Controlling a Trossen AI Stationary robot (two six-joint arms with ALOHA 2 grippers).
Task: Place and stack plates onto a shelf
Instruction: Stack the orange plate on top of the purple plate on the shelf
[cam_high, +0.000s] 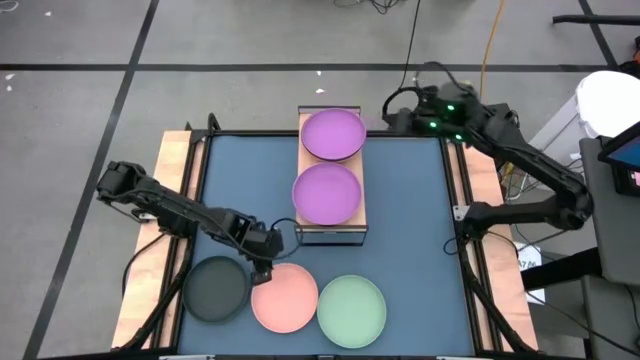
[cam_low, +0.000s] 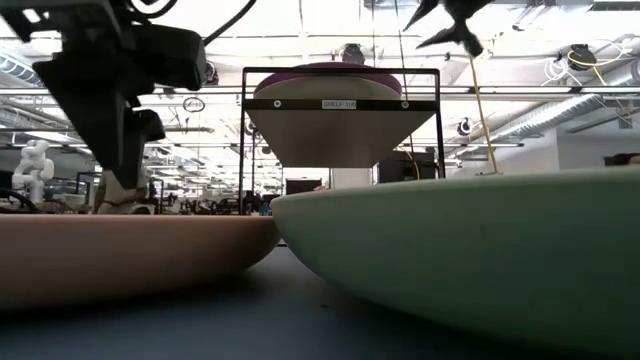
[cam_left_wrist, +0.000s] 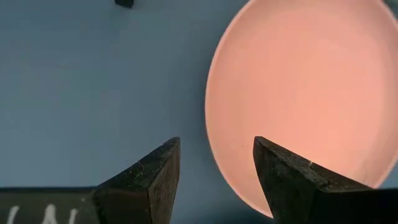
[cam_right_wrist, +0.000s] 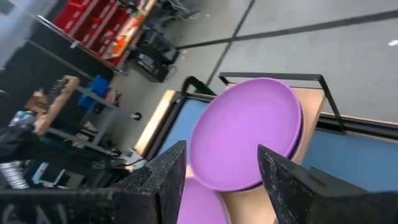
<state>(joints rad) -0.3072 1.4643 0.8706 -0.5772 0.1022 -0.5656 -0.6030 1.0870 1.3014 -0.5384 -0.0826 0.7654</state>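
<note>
Two purple plates lie side by side on the shelf: one at its far end, one at its near end. A black plate, a pink plate and a mint green plate rest on the blue mat near the front edge. My left gripper is open and points down over the pink plate's left rim, one finger over the mat and one over the plate. My right gripper is open and raised by the shelf's far right corner, with nothing between its fingers.
The dark blue mat lies bare to the right of the shelf and between the shelf and the front plates. Wooden strips run along the table's left and right sides. The shelf's dark frame stands behind the far plate.
</note>
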